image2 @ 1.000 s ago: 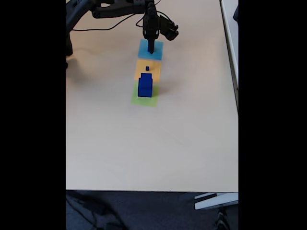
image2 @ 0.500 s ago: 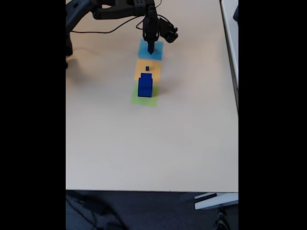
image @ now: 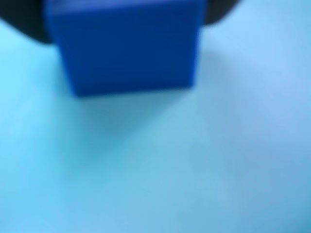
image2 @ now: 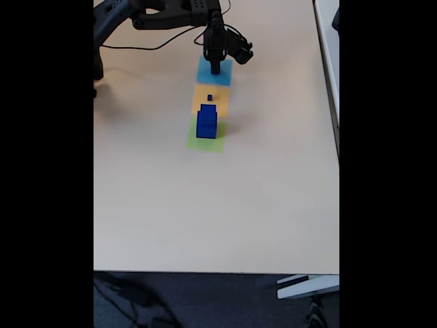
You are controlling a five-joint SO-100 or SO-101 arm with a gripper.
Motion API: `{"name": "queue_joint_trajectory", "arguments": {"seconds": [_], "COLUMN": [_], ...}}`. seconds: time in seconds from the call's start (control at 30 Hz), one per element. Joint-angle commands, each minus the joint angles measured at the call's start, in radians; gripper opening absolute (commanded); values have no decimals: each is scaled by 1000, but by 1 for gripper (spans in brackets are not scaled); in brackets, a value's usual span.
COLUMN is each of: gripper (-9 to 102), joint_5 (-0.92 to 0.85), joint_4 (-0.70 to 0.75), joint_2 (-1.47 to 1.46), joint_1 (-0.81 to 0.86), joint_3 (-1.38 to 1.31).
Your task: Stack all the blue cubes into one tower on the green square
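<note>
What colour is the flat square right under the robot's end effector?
Light blue square, beneath the end effector; clearest in the wrist view.

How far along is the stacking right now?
Done: a tower of blue cubes stands on the green square. In hand: the gripper is over the light-blue square, and the wrist view shows a blue cube close against it, though a firm grip can't be confirmed. Left: that cube, plus the tiny cube on the orange square, still need to go on the tower.
</note>
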Motion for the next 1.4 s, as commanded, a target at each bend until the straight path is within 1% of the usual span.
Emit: {"name": "queue_joint_trajectory", "arguments": {"seconds": [0.0, 0.17, 0.4, 0.6, 0.87, 1.1, 1.37], "gripper": [5, 4, 4, 3, 2, 1, 0], "joint_5": [-21, -23, -23, -54, -130, -233, -284], "joint_4": [5, 34, 143, 189, 275, 279, 261], "joint_2": [29, 80, 143, 238, 419, 477, 494], "joint_1": [15, 15, 18, 48, 121, 201, 264], "joint_3": [-75, -89, -189, -179, -81, -40, -3]}}
